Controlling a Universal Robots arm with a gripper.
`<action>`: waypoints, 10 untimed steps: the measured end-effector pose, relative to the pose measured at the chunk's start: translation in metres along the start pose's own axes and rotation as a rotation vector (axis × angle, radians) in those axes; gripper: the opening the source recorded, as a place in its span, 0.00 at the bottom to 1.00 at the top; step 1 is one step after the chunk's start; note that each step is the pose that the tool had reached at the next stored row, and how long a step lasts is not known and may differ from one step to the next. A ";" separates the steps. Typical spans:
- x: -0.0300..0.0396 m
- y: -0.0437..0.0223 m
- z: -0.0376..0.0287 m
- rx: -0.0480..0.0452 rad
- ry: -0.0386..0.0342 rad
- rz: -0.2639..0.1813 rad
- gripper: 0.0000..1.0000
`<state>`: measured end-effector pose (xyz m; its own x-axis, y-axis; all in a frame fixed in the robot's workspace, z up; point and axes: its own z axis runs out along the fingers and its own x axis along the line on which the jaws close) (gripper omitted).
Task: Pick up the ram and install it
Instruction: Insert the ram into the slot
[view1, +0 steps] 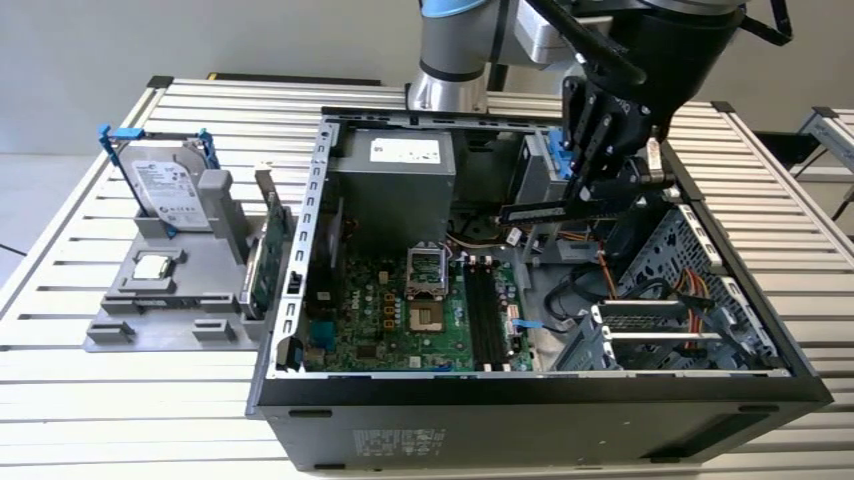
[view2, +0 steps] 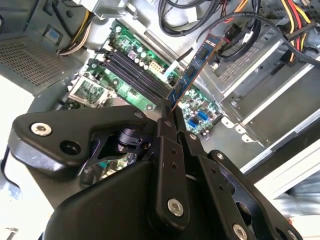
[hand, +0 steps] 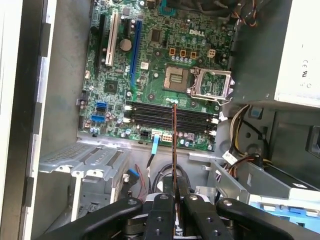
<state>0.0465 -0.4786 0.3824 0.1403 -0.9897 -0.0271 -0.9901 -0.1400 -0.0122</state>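
Note:
My gripper (view1: 590, 203) hangs over the open computer case (view1: 534, 395), shut on the ram (view1: 541, 211), a long thin board held by one end. In the second wrist view the ram (view2: 196, 66) sticks out from the black fingertips (view2: 165, 121) above the motherboard. In the first wrist view the ram (hand: 174, 145) appears edge-on, rising from the gripper (hand: 175, 194) and crossing the dark memory slots (hand: 150, 116). The slots (view1: 487, 320) lie on the green motherboard (view1: 387, 320), below the ram and apart from it. They hold no stick in the second wrist view (view2: 132, 70).
A grey stand (view1: 147, 300) at the exterior view's left holds a silver hard drive (view1: 174, 195) with blue clips and a green expansion card (view1: 274, 262). Inside the case are the power supply (view1: 394, 180), a drive cage (view1: 694, 290) and loose cables (view2: 295, 20).

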 end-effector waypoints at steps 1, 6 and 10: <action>0.0000 0.0000 0.0000 -0.0002 0.0000 -0.006 0.00; 0.0000 0.0000 0.0000 -0.0010 -0.0004 -0.034 0.00; 0.0000 0.0000 0.0000 -0.0017 -0.0007 -0.060 0.00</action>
<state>0.0465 -0.4786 0.3824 0.1999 -0.9794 -0.0271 -0.9798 -0.1996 -0.0122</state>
